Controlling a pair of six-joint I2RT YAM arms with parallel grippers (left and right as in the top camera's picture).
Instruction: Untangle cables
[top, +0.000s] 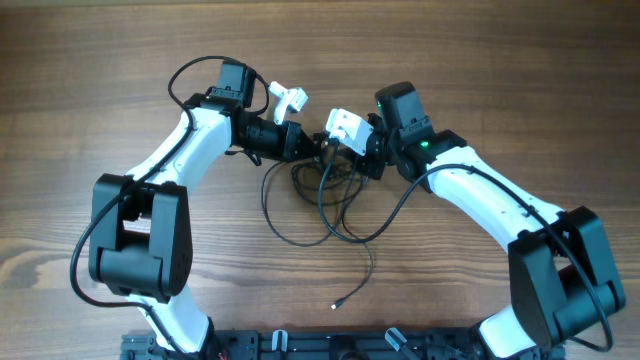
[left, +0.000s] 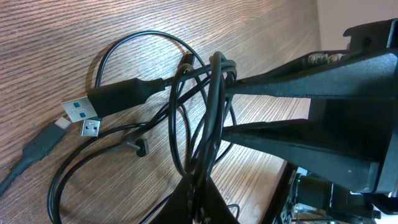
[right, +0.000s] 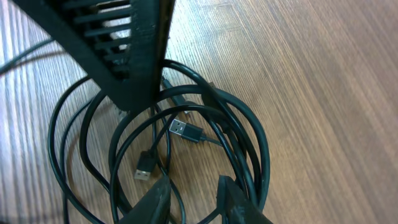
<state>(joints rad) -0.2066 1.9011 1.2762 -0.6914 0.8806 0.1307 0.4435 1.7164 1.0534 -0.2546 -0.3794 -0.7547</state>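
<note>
Your cables (left: 124, 94) sit as a loose tangle of thin black loops with small USB plugs on the wooden table (top: 480, 60), where both arms meet. The left gripper (left: 227, 106) is shut with loops crossing its tips; whether the right gripper (right: 193, 193) is gripping can't be told

The cables (top: 320, 205) are lying in overlapping loops on the bench (top: 80, 90) at the frame's centre. The left end effector (top: 312, 147) and right end effector (top: 338, 155) are sitting side by side at their upper edge. One strand is trailing toward lower centre, its plug end (top: 335, 306) lying well apart.
</note>
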